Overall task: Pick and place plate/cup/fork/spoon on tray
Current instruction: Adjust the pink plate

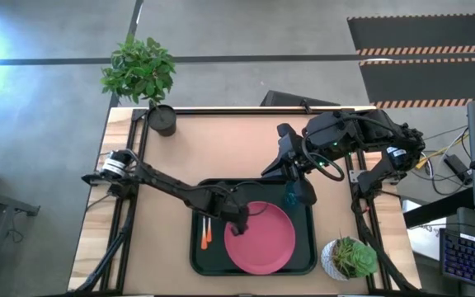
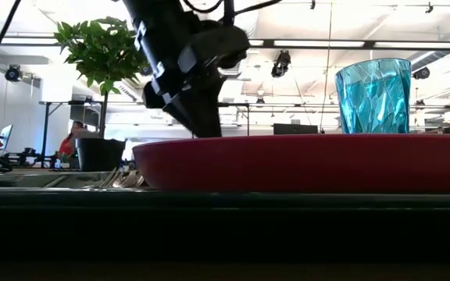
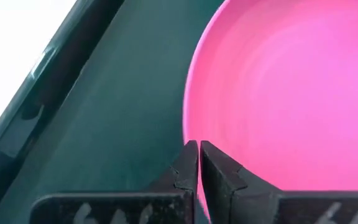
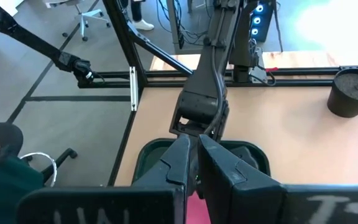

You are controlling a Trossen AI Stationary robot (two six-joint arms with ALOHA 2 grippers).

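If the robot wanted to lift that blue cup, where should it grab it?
Probably around the side wall near the top, coming straight down: the cup stands upright on the tray, close beside the plate, leaving little room low down.

On my surface (image 1: 221, 140) the tray (image 1: 198, 262) sits at the front edge. In it, the plate (image 1: 262, 239) fills the middle, fork (image 1: 209, 234) and spoon (image 1: 203, 234) lie along its left edge, the cup (image 1: 289, 197) stands at its back right corner.

Pink plate (image 1: 261, 238), teal faceted cup (image 2: 373, 96), orange fork (image 1: 209, 233) and spoon (image 1: 203, 234) handles, dark green tray (image 1: 198, 262), tan tabletop (image 1: 221, 148).
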